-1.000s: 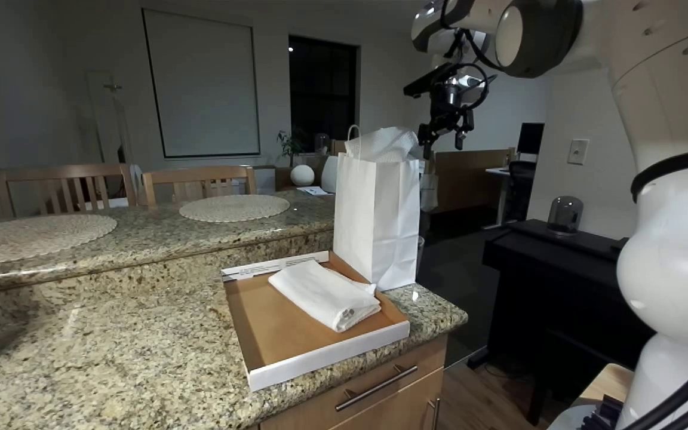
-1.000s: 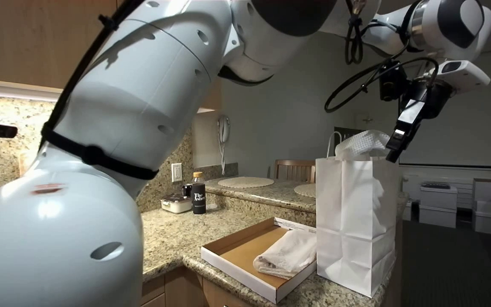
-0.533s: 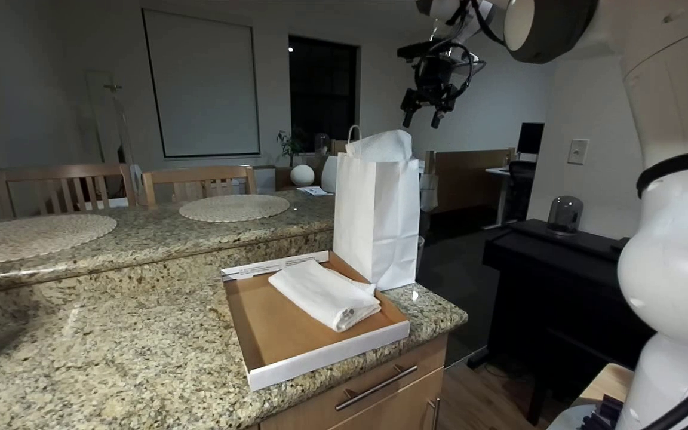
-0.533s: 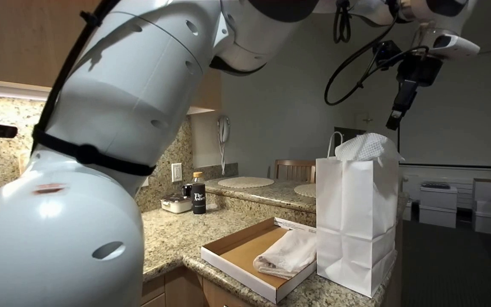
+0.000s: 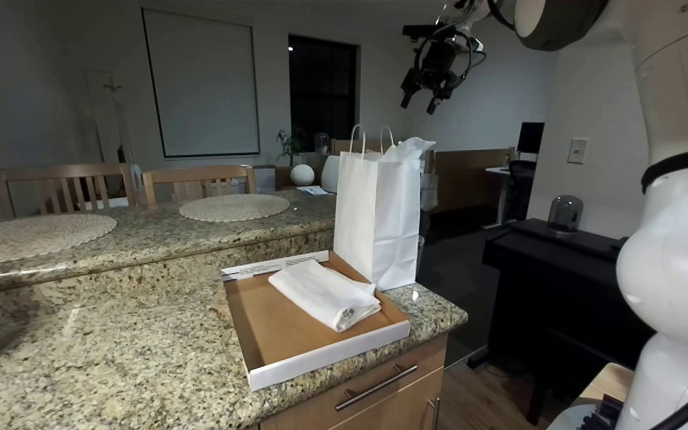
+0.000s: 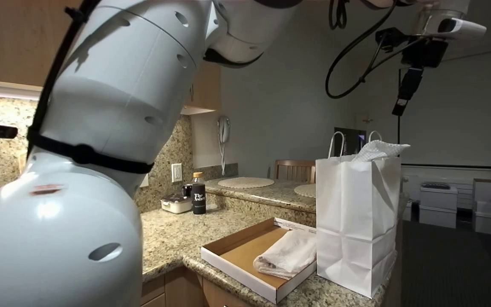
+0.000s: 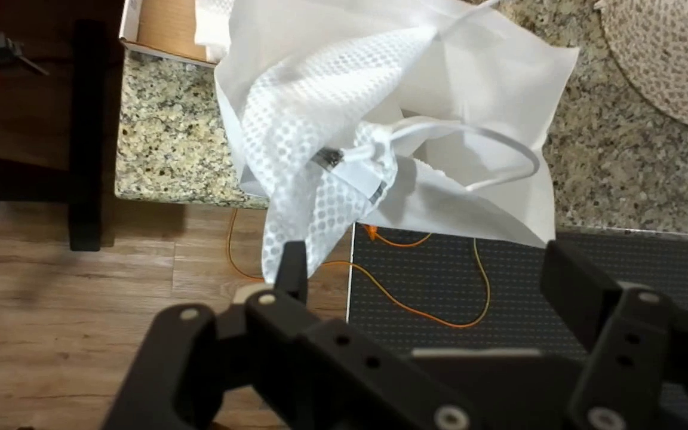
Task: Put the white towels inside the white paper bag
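The gripper (image 5: pixel 418 106) is hanging higher than the white paper bag (image 5: pixel 375 221) and well apart from it, its fingers (image 7: pixel 294 269) standing wide apart and holding nothing; in both exterior views the tips are hovering above rim level. The bag is standing upright on the granite countertop (image 5: pixel 141 346), close to its end edge, and two loop handles (image 7: pixel 499 138) are rising over the bag's mouth. One white towel (image 7: pixel 296 131) is sitting bunched in that mouth, a corner of it poking out past the rim; how deep the rest is reaching I cannot tell. Another white towel (image 5: pixel 323 292) is lying folded in the shallow cardboard tray (image 5: pixel 266 334), along the wall nearest the bag. Whether that bundle is holding more than one cloth, I cannot tell. The tray is resting just beside the bag, its front wall running near the countertop's front edge. Farther back, a raised granite ledge (image 5: pixel 147 224) is carrying round woven placemats (image 5: pixel 235 208), and wooden chairs (image 5: pixel 200 174) are standing beyond its far edge. In an exterior view, a dark bottle (image 6: pixel 198 198) and a lidded box (image 6: pixel 176 205) are standing side by side toward the countertop's far end.
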